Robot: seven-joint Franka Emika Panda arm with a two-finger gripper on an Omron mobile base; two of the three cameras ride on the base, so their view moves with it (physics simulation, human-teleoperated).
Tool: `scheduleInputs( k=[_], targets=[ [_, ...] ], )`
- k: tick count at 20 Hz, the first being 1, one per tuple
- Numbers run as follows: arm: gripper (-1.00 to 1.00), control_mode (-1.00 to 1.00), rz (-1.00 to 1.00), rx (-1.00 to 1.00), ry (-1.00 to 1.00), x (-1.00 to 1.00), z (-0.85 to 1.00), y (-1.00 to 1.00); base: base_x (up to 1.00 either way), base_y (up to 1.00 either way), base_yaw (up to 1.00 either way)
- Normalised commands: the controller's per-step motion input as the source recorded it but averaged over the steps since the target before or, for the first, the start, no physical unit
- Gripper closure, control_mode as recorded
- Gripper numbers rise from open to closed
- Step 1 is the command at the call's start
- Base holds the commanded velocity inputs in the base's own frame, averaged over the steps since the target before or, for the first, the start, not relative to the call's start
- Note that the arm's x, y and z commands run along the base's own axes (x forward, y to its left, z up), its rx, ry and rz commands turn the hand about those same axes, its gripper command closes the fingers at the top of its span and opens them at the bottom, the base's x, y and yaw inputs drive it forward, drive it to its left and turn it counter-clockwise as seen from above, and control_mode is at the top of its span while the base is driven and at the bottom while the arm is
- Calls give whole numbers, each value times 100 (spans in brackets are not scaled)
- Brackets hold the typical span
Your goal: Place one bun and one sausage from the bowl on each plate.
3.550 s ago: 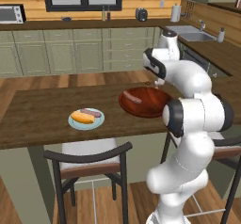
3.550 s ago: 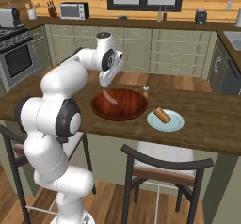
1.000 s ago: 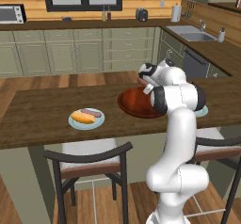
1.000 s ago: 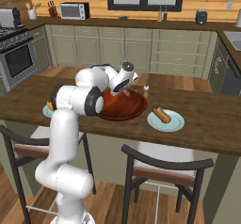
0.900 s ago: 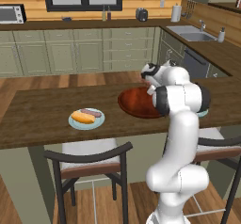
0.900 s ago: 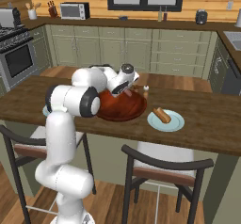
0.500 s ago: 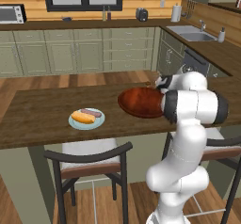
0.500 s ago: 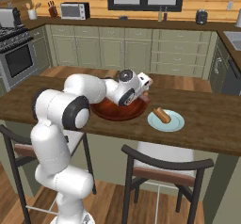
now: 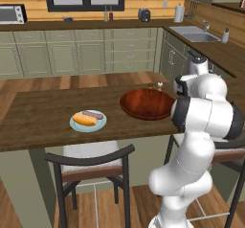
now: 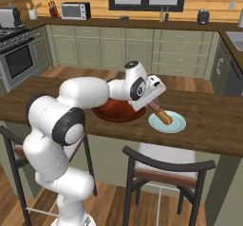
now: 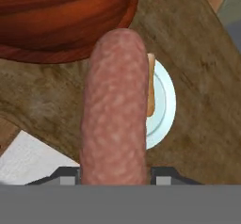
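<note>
My gripper point(image 10: 153, 103) is shut on a pinkish sausage point(image 11: 115, 110), which hangs just above the right pale blue plate point(image 10: 176, 124). In the hand view the sausage stands in front of that plate point(image 11: 164, 103), and a bun point(image 11: 150, 84) lies on the plate beside it. The reddish-brown wooden bowl point(image 10: 114, 112) sits left of the gripper, partly behind my arm; it is seen too as the bowl point(image 9: 146, 104) and the bowl point(image 11: 66, 20). The left plate point(image 9: 76, 125) carries a bun point(image 9: 84, 120) and a sausage point(image 9: 93, 114).
All of this rests on a dark wooden island counter point(image 9: 38, 121). Two chairs point(image 10: 161, 173) stand at its near edge. Small shakers point(image 9: 159, 85) stand behind the bowl. Kitchen cabinets and a sink line the far walls.
My arm has swung from over the bowl to the right, carrying the sausage, and now holds it above the right plate. The plates and bowl have not moved.
</note>
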Motion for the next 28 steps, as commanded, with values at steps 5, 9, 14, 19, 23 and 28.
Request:
scheduleInputs(
  k=[5,9,14,19,23,28],
  targets=[
    [100,-100,2,23,11,-20,-10,-44,0,0,0],
    [100,-100,-24,14,-11,27,-31,-73,0,0,0],
    [100,-100,-45,23,-11,22,-70,-23,0,0,0],
    [100,-100,-55,24,-15,19,-21,-4,0,0,0],
    [100,-100,-48,18,-11,48,-71,-1,0,0,0],
    [100,-100,-29,18,3,73,-32,-28,0,0,0]
  ],
)
